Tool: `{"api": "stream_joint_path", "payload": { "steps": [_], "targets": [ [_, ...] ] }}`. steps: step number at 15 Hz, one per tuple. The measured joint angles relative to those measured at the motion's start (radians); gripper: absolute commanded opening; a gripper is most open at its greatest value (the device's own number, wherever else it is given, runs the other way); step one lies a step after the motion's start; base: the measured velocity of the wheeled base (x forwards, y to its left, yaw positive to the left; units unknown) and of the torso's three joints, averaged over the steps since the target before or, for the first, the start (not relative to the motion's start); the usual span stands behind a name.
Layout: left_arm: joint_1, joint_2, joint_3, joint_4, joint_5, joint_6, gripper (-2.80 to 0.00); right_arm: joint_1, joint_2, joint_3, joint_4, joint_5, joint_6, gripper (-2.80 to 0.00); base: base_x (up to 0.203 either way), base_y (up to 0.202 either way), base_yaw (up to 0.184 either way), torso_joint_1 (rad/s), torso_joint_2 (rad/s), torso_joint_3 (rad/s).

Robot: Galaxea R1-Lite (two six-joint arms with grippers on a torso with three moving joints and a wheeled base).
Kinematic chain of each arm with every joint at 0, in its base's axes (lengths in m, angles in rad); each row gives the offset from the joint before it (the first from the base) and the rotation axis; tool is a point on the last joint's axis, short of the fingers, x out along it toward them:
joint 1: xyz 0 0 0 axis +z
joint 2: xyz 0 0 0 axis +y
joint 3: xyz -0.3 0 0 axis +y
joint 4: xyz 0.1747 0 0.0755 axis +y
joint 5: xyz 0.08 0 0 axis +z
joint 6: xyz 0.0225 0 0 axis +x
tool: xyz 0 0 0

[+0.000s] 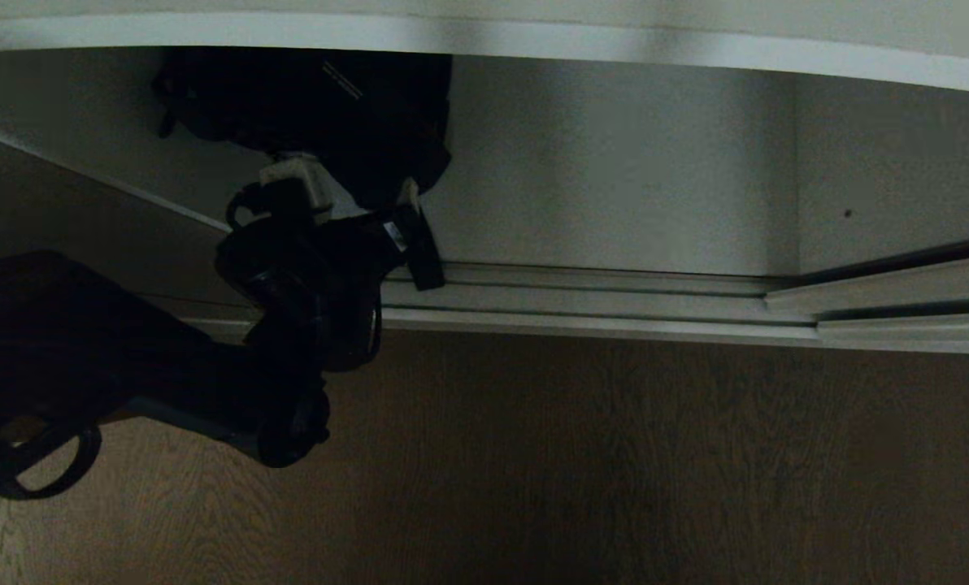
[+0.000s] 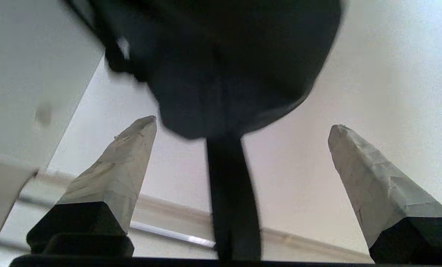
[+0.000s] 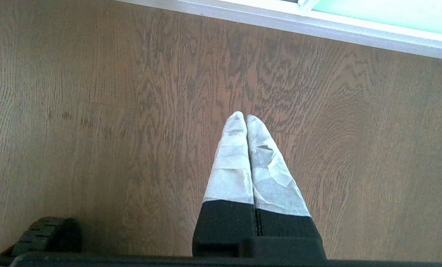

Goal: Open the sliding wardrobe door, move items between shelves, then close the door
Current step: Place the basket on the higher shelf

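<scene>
The left gripper [image 2: 243,128], fingers wide apart, faces a black bundle [image 2: 221,63] whose strap [image 2: 232,196] hangs between them. The right gripper [image 3: 246,118], pressed together, hangs over the wood floor [image 3: 95,111] near the track [image 3: 265,22].

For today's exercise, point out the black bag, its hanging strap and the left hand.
black bag [image 1: 330,106], head view, main body.
strap [image 2: 232,193], left wrist view, middle of the strap.
left hand [image 2: 239,128], left wrist view, between its fingertips.
</scene>
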Motion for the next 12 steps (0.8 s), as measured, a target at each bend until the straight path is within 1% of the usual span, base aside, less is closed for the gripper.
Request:
{"api": "stream_joint_path", "payload": {
  "steps": [1,3,8,11,12],
  "targets": [
    [-0.004,0.011,-0.002,0.0,0.011,-0.002,0.0,0.0,0.0,0.0,0.0,0.0,0.0,-2.8,0.0,0.0,0.0,0.0,0.0,0.0],
    [-0.012,0.032,-0.026,0.0,0.011,0.001,0.0,0.0,0.0,0.0,0.0,0.0,0.0,-2.8,0.0,0.0,0.0,0.0,0.0,0.0],
    [-0.001,0.099,-0.149,0.0,-0.002,0.044,0.0,0.0,0.0,0.0,0.0,0.0,0.0,-2.8,0.0,0.0,0.0,0.0,0.0,0.0],
    [0.015,0.134,-0.205,0.001,-0.025,0.107,0.0,0.0,0.0,0.0,0.0,0.0,0.0,-2.8,0.0,0.0,0.0,0.0,0.0,0.0],
    [0.017,0.14,-0.222,0.0,-0.031,0.116,0.0,0.0,0.0,0.0,0.0,0.0,0.0,-2.8,0.0,0.0,0.0,0.0,0.0,0.0]
  ]
}}
